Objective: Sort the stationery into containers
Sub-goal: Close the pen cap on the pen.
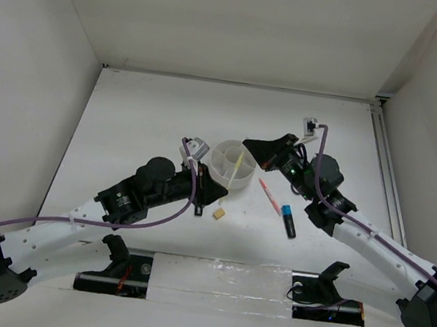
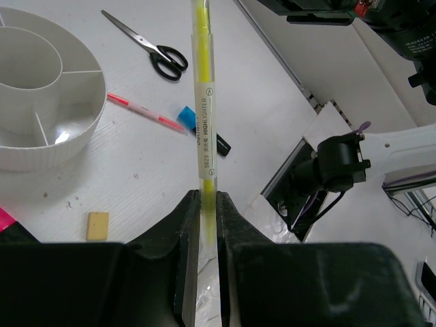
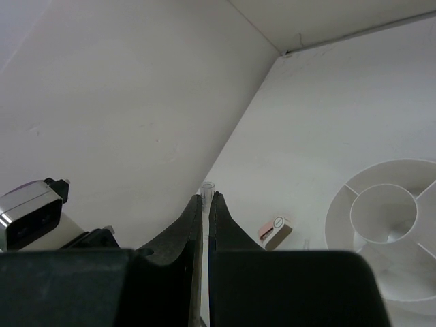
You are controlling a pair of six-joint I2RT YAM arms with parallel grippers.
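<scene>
**Item:** yellow pen [image 2: 205, 102]. It has a slim clear barrel with a yellow core, and a white label printed "HIGHLIGHTER" runs along it. Its far end is cut off by the edge of the left wrist view.

**Place:** In the top view it is held tilted over the near right part of the organizer [image 1: 230, 163]. Whether its tip touches the organizer cannot be told.

**Holder:** left gripper [image 2: 206, 199]. It is clamped narrowly on the lower barrel, and the pen runs out lengthwise between the fingers.

**Handling (judged):** The pen is taken to be light, stiff and smooth-skinned. It is likely to pivot or slide when pinched at one end, so mid-barrel is the better place to hold it. It is not thought fragile. Once released into a wedge compartment, it is expected to lean and stand above the rim.

**Right gripper [image 3: 206, 199]:** It is placed at the far right side of the organizer, with its jaws drawn to a thin slit. A clear tube end is seen at the tips, but whether it is gripped cannot be told.

**Organizer:** round and white, with a ribbed wall, a centre cup and surrounding wedges.

**Outside the organizer:**
- The pink pen [image 1: 269, 196] is just to its right.
- The blue-capped marker [image 1: 288, 219] is just right of the pink pen.
- The tan eraser [image 1: 218, 213] is on the organizer's near side.
- The scissors [image 2: 150, 51] are further right and are seen whole only from the left wrist.
</scene>
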